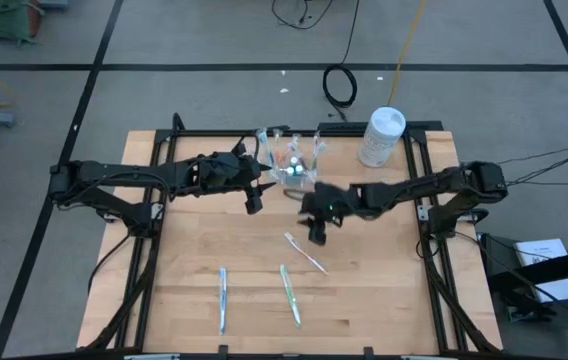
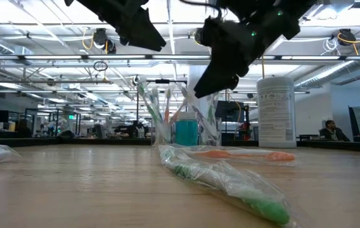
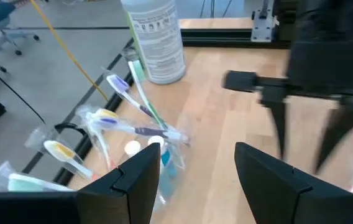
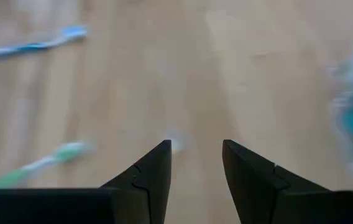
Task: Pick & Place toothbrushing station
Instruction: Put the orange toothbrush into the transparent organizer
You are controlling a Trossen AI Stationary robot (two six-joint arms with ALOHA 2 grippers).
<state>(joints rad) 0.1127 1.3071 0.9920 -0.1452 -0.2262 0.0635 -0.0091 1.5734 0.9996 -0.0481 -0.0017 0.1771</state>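
Note:
A clear plastic cup [image 1: 290, 170] stands at the table's far middle, holding several toothbrushes and a blue tube; it also shows in the low view [image 2: 186, 130] and the left wrist view [image 3: 140, 140]. Three wrapped toothbrushes lie flat on the table: orange [image 1: 305, 253], green [image 1: 290, 293] and blue [image 1: 223, 298]. My left gripper [image 1: 254, 200] is open and empty, in the air just left of the cup. My right gripper [image 1: 317, 232] is open and empty, in the air near the cup's right side, above the orange toothbrush's far end.
A white round-lidded canister [image 1: 382, 135] stands at the far right, behind the cup. A black frame [image 1: 154, 240] runs along the table's edges. Bare wood lies between the cup and the three loose toothbrushes.

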